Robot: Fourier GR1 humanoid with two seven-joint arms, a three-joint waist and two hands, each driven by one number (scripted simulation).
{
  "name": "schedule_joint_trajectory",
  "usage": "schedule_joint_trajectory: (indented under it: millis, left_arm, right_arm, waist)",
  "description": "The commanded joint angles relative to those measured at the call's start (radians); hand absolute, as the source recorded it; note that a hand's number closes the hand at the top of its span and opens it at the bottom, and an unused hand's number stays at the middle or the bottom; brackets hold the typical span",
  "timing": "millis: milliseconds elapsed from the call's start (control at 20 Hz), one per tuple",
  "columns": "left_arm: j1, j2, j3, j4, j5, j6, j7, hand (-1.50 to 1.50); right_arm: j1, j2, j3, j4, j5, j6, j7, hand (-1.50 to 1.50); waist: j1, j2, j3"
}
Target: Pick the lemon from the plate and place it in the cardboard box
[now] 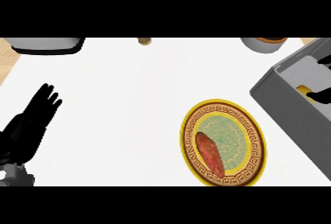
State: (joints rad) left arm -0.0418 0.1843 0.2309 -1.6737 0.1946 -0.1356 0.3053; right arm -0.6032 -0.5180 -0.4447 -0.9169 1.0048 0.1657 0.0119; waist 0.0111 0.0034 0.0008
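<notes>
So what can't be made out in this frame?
- Right hand: only a dark bit shows inside the grey box, cut by the head view's right edge; its fingers can't be read.
- Yellow lemon: mostly hidden by the right hand.
- Grey containers at the top edge: cropped.

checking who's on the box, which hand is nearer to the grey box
Right. The right hand is inside the grey box at the view's right edge, beside something yellow. The left hand rests open at the far left, across the counter.

White counter [142, 109], tan wood at its corners
</notes>
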Motion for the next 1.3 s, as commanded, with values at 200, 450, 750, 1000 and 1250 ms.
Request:
schedule_joint_trajectory:
  millis: [200,450,750,1000,1250]
  left_arm:
    - [0.018,-0.002,0.0,-0.043,0.019,-0.004,0.032,0.0]
    - [0.048,-0.009,0.009,0.008,-0.005,-0.01,-0.036,0.0]
    - [0.028,-0.015,-0.006,-0.024,-0.015,0.012,-0.001,0.0]
    - [0.006,0.025,0.03,0.01,0.004,-0.016,-0.006,0.0]
    - [-0.058,0.024,0.025,0.029,-0.001,0.012,0.03,0.0]
  right_arm:
    - [-0.035,0.035,-0.114,0.051,-0.16,-0.137,-0.135,-1.5]
    - [-0.05,0.035,-0.294,-0.005,-0.366,-0.118,-0.124,-1.5]
    - [0.019,-0.05,-0.419,0.0,-0.531,-0.045,-0.142,-1.5]
    - [0.038,-0.191,-0.471,0.112,-0.622,0.021,-0.161,-1.5]
    - [0.141,-0.289,-0.483,0.243,-0.672,0.122,-0.335,-1.5]
  waist:
    - [0.002,-0.003,0.001]
    - [-0.017,-0.008,-0.001]
    - [-0.016,-0.006,-0.001]
    - [-0.008,-0.002,0.0]
    - [-0.009,-0.001,0.001]
